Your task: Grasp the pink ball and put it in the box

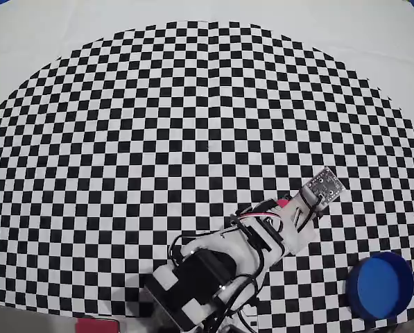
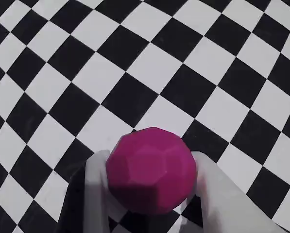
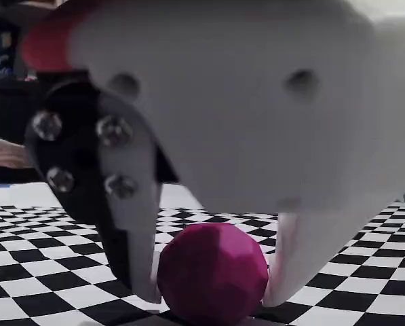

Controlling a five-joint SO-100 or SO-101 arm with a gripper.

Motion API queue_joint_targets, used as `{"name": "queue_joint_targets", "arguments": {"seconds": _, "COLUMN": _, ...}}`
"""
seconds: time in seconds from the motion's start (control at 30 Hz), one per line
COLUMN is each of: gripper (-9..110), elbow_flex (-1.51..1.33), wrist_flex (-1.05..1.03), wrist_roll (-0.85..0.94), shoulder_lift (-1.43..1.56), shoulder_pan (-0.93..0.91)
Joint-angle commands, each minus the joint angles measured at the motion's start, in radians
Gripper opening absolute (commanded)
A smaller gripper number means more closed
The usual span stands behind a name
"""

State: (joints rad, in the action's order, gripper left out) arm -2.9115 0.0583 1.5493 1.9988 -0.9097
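The pink ball (image 2: 152, 167) is a faceted magenta sphere held between my two white fingers, which press on its left and right sides. My gripper (image 2: 151, 160) is shut on it. In the fixed view the pink ball (image 3: 212, 272) sits low at the checkered mat, with the gripper (image 3: 212, 295) straddling it and both fingertips reaching down past its sides. In the overhead view my wrist hides the ball. The box (image 1: 380, 284), a round blue container, stands at the bottom right, a few squares right of and below my gripper.
My arm's base (image 1: 193, 284) sits at the bottom centre of the overhead view. A pink-red block (image 1: 96, 325) lies at the bottom edge, left of the base. The checkered mat (image 1: 193, 125) stretches far to the back and left.
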Motion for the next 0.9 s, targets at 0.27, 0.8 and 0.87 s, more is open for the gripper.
{"name": "queue_joint_targets", "arguments": {"seconds": 0.27, "gripper": 0, "elbow_flex": 0.038, "wrist_flex": 0.015, "wrist_roll": 0.009, "shoulder_lift": 0.081, "shoulder_pan": -0.012}}
{"name": "queue_joint_targets", "arguments": {"seconds": 0.8, "gripper": 0, "elbow_flex": 0.032, "wrist_flex": 0.015, "wrist_roll": 0.011, "shoulder_lift": 0.256, "shoulder_pan": -0.06}}
{"name": "queue_joint_targets", "arguments": {"seconds": 0.87, "gripper": 0, "elbow_flex": 0.031, "wrist_flex": 0.015, "wrist_roll": 0.011, "shoulder_lift": 0.279, "shoulder_pan": -0.071}}
